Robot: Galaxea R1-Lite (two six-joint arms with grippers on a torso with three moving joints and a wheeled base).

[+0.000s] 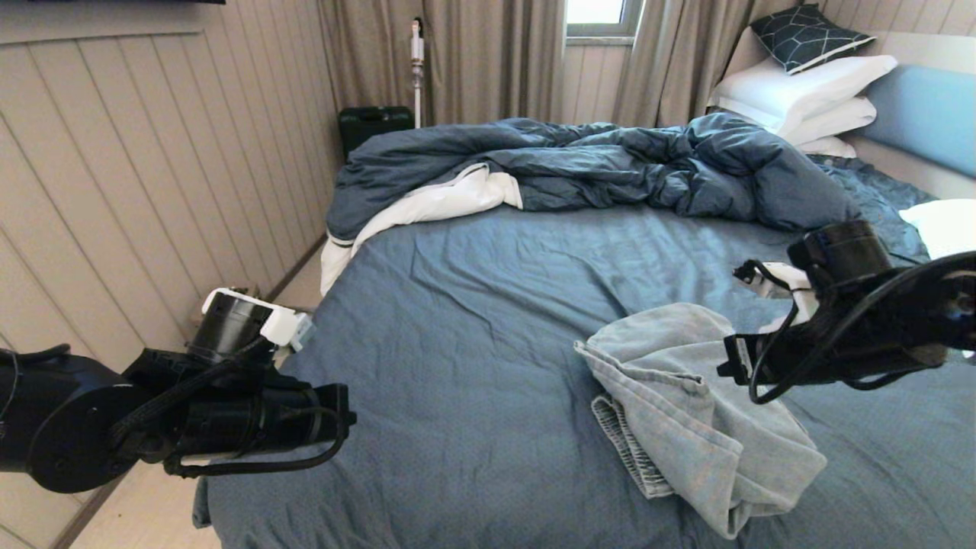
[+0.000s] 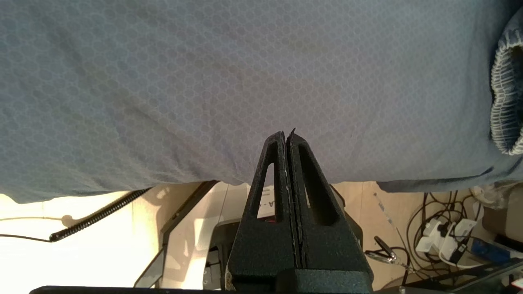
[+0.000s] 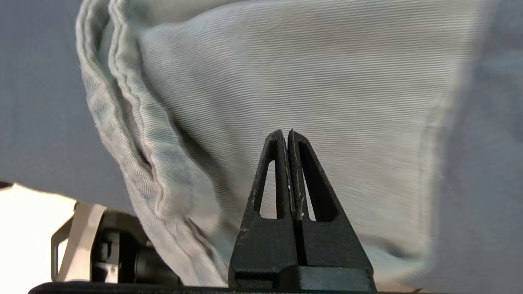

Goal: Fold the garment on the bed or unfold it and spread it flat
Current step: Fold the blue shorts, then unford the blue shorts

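The pale blue denim shorts lie crumpled in a heap on the slate-blue sheet of the bed, near its front right. My right arm hovers just right of the heap. The right gripper is shut and empty, its tips over the shorts' broad denim panel. My left arm hangs at the bed's front left corner. The left gripper is shut with nothing in it, over the sheet's edge. The gathered waistband shows far off to one side.
A dark blue duvet with white lining is bunched across the far side. White pillows, a patterned cushion and the blue headboard sit at the back right. A panelled wall runs along the left. Cables lie on the floor.
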